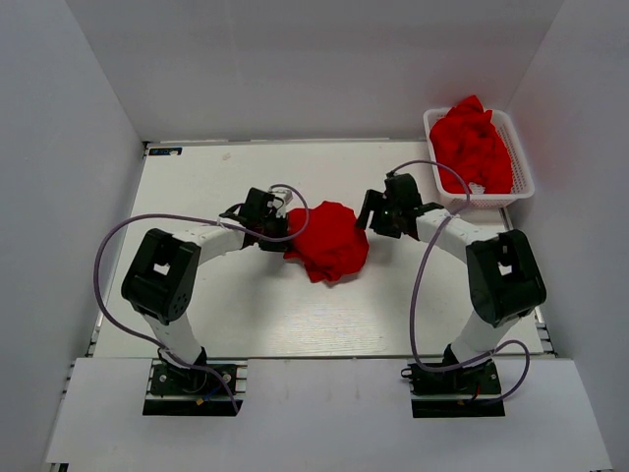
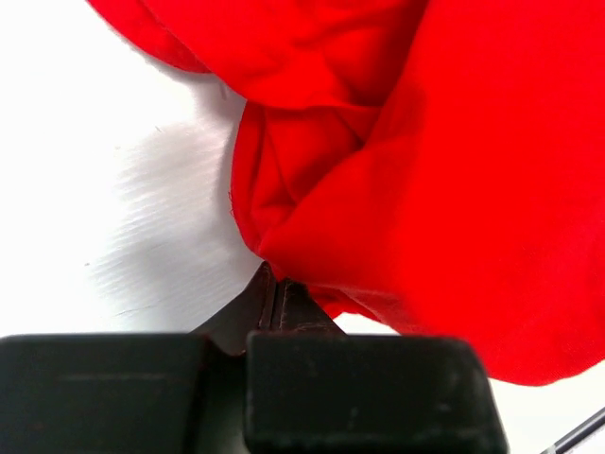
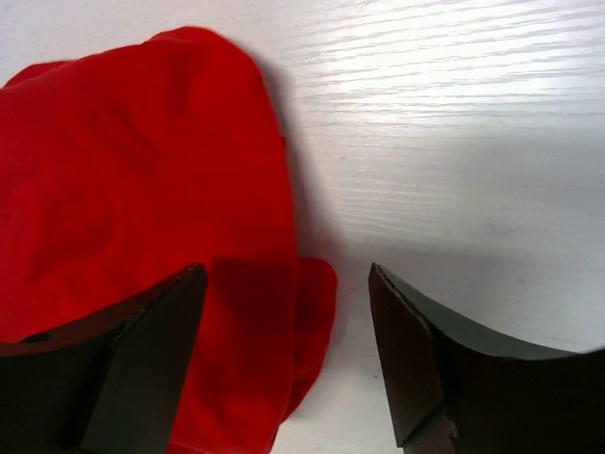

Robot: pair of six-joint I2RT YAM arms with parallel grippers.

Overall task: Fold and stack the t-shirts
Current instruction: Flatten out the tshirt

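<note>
- Left gripper (image 2: 276, 284): your left wrist camera shows its two black fingers pressed together. A fold of the crumpled bright red t-shirt (image 1: 329, 241) gathers to a point right at their tips, so it reads as a pinch on the cloth's edge.
- Right gripper (image 3: 287, 271): your right wrist camera shows the fingers standing wide apart with nothing between them. One finger (image 3: 142, 350) hangs over the shirt's rounded edge, and the other is above the bare white table (image 1: 246, 315).
- From above you can see where the shirt sits, which neither wrist camera shows. It lies bunched in a lump at the middle of the table, between the two grippers, with the left one at its left edge and the right one just off its upper right edge.
- Only the overhead view shows the white plastic mesh basket (image 1: 519, 147). It is at the far right corner of the table, well apart from the lump and piled above its rim with a heap of more red t-shirts (image 1: 472, 147).
- The overhead view is too coarse for you to judge the left grip. The left pinch is clear only from the left wrist, but the right gripper's wide gap shows from overhead too.
- Neither wrist camera shows the other arm.
</note>
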